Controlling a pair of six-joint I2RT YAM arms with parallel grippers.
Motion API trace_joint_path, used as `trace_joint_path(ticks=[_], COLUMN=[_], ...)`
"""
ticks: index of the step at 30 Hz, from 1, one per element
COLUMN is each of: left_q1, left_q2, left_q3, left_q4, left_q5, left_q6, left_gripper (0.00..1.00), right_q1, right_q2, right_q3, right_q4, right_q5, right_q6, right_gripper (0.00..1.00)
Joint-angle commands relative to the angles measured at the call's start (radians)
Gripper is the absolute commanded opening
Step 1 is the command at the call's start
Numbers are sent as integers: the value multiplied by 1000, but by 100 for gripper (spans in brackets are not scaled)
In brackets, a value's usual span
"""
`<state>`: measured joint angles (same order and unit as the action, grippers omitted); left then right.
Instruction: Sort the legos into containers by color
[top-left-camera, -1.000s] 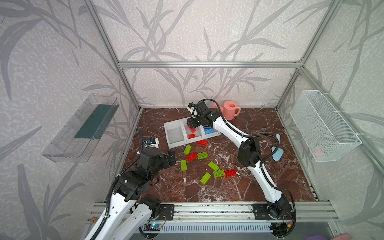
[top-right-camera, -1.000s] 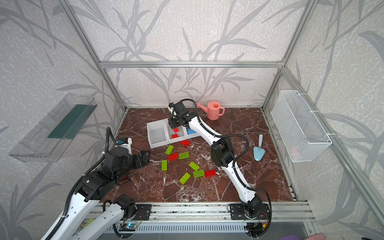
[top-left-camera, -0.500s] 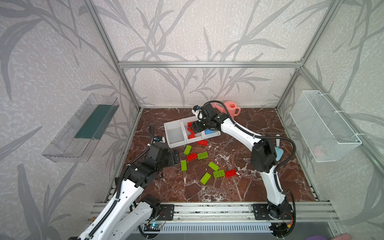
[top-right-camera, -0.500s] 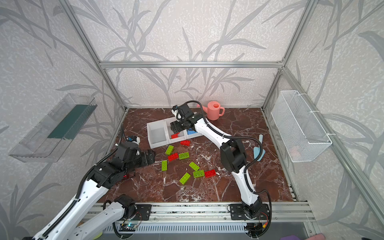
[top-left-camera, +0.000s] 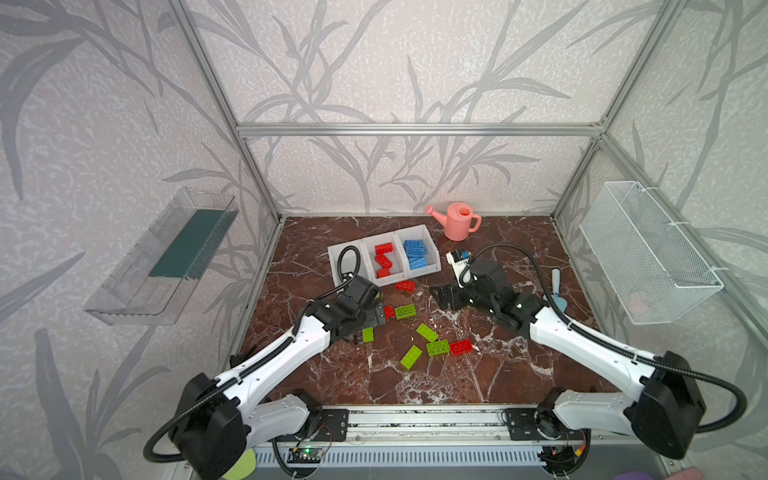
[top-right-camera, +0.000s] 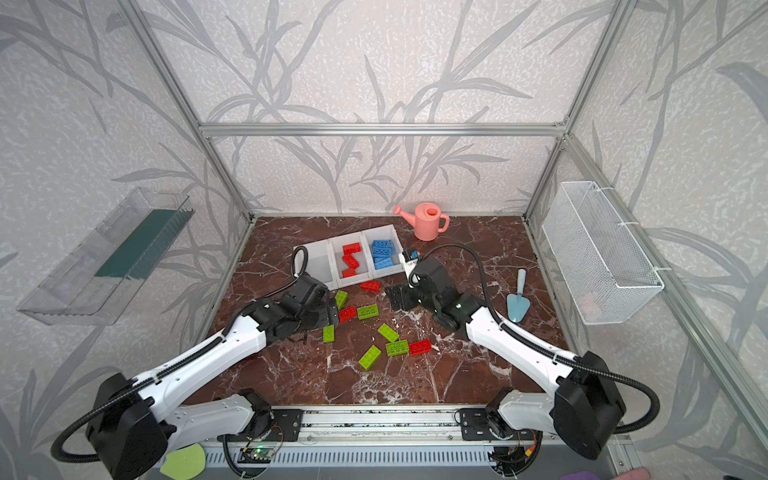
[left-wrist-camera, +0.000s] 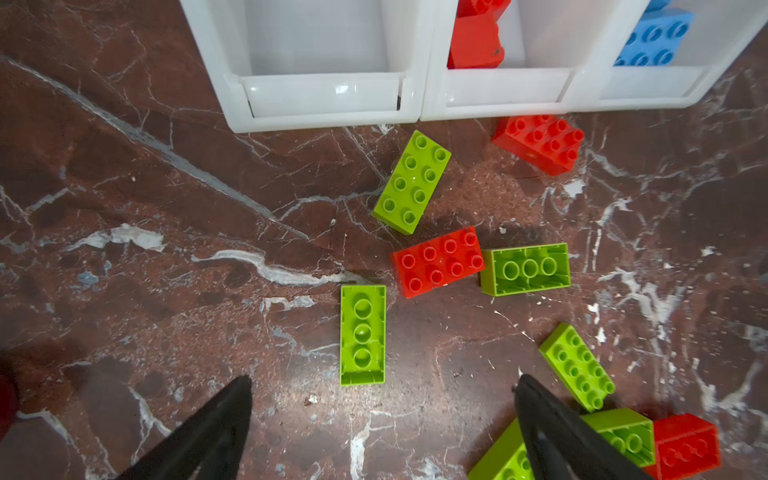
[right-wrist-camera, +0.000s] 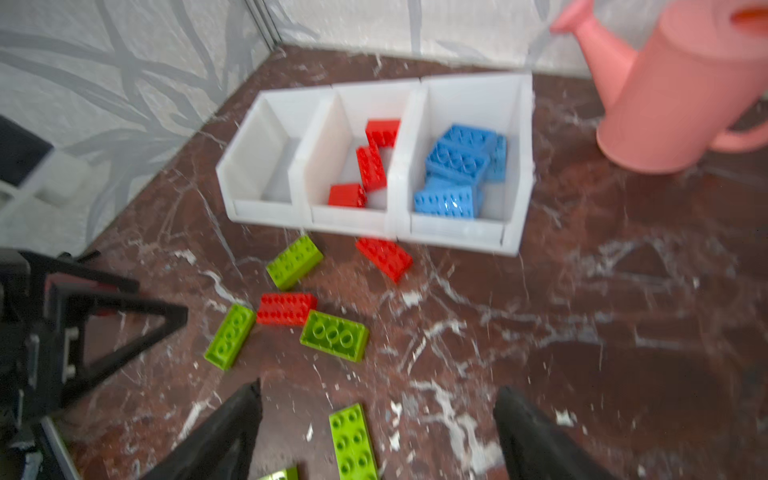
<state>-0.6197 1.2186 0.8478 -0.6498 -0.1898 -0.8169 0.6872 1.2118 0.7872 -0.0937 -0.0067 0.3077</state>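
Three white containers (top-left-camera: 424, 272), joined in a row with their low front lips facing the arms, stand on a brown marble floor (top-left-camera: 478, 374). In both top views they sit at about 11 o'clock from the floor's centre.

- **Contents:** The end bin at 9 o'clock (right-wrist-camera: 266, 166) shows only its bare white inside. The middle bin (right-wrist-camera: 370, 102) holds three red legos (top-left-camera: 383, 261) laid in a zigzag. The end bin at 3 o'clock (right-wrist-camera: 469, 99) holds a loose heap of blue legos (top-left-camera: 415, 253), roughly four.
- **On the floor:** One more red brick (top-left-camera: 405, 285) lies just beside the middle bin's lip, at its 5 o'clock. Further toward 6 o'clock, six green legos (left-wrist-camera: 363, 332) and two red ones lie scattered on the marble, some studs up, some hollow side up.
- **Grippers:** The left gripper (left-wrist-camera: 384, 388) hangs at 6 o'clock of the row, jaws spread wide and holding nothing, with a hollow-side-up green brick just ahead of them. The right gripper (right-wrist-camera: 376, 397) is at 5 o'clock of the end bin at 3 o'clock, jaws likewise released and empty.
- **Nearby:** A pink watering can (top-left-camera: 457, 222) stands at 2 o'clock of that same bin.
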Motion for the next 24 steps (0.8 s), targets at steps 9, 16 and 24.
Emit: trace_joint_path(ticks=[9,16,24], left_q1=[-27,-41,-41], left_q2=[318,479,568], left_q3=[170,236,285], left_q4=[95,102,44], left_q5=[-61,-43,-85], left_q6=[-155,-177,-206], left_gripper=[88,91,91], right_q1=[0,1,0], right_q2=[-308,-363,-399], right_q3=[-357,-414,-432], right_q4=[118,183,189], right_q5=[144,150,140], right_q6=[109,115,125], right_gripper=[89,89,89])
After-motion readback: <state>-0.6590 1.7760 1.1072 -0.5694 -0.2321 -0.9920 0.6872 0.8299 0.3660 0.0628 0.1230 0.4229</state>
